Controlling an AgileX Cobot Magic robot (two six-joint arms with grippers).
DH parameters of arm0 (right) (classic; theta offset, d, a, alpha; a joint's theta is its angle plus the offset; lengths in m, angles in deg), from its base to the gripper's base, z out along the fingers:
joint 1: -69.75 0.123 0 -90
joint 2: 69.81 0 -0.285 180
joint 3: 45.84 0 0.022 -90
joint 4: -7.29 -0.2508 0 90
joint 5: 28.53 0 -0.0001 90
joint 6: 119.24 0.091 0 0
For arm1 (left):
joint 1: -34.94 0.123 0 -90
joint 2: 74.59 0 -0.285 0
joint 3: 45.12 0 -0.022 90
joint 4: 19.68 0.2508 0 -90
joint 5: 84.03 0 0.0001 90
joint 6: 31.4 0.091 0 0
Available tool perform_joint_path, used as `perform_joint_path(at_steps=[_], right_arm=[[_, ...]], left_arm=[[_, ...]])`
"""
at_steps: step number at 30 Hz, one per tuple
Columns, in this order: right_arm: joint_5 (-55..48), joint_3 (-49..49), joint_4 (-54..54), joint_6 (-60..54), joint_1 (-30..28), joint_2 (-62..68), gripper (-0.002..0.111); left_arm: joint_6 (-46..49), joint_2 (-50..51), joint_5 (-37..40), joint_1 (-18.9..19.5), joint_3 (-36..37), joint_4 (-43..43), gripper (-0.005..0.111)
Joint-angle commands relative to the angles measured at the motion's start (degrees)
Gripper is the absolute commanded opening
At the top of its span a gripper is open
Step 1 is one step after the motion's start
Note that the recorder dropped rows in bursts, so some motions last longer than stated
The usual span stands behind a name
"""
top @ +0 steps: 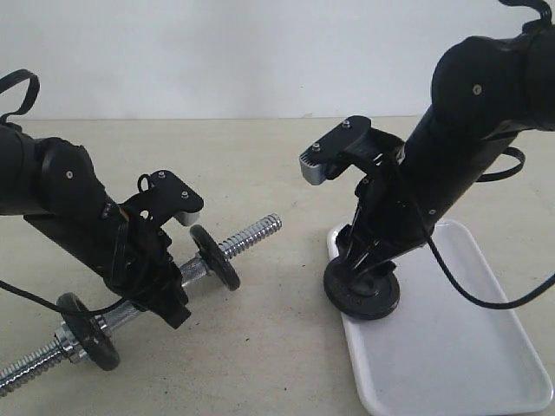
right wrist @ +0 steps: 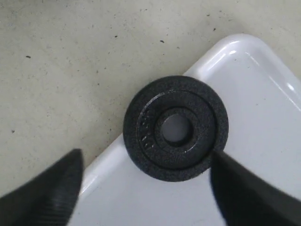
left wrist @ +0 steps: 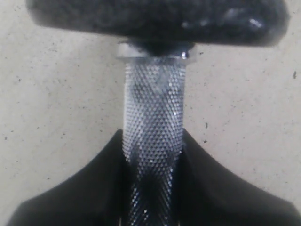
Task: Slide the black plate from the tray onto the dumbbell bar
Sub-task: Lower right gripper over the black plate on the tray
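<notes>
The black plate [right wrist: 176,128] lies flat on a corner of the white tray [right wrist: 263,117], partly overhanging its rim toward the table. My right gripper [right wrist: 145,162] hovers open over it, one fingertip [right wrist: 221,165] right at the plate's edge and the other wide of it. From outside, the right gripper [top: 364,273] stands just above the plate [top: 362,293] at the tray's [top: 451,355] far-left corner. My left gripper [left wrist: 153,188] is shut on the knurled middle of the dumbbell bar [left wrist: 153,113]. The bar [top: 251,234] slants up to the right, its threaded end free.
Two black discs sit on the bar, one [top: 215,257] just beyond my left gripper [top: 152,282] and one [top: 87,331] behind it toward the lower threaded end. The nearer disc [left wrist: 155,19] fills one edge of the left wrist view. The beige table [top: 260,156] lies between both arms.
</notes>
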Motion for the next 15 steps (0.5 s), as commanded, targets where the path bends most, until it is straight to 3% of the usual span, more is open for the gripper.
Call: perform_joint_path(at_steps=[1, 15], right_arm=[[3.83, 0.44, 1.29, 2.17, 0.23, 0.04, 0.095], [4.79, 0.23, 5.56, 5.28, 0.23, 0.04, 0.096]], left_arm=[[0.74, -0.07, 2.44, -0.11, 0.14, 0.86, 0.004], [0.74, -1.63, 4.79, -0.11, 0.14, 0.46, 0.004]])
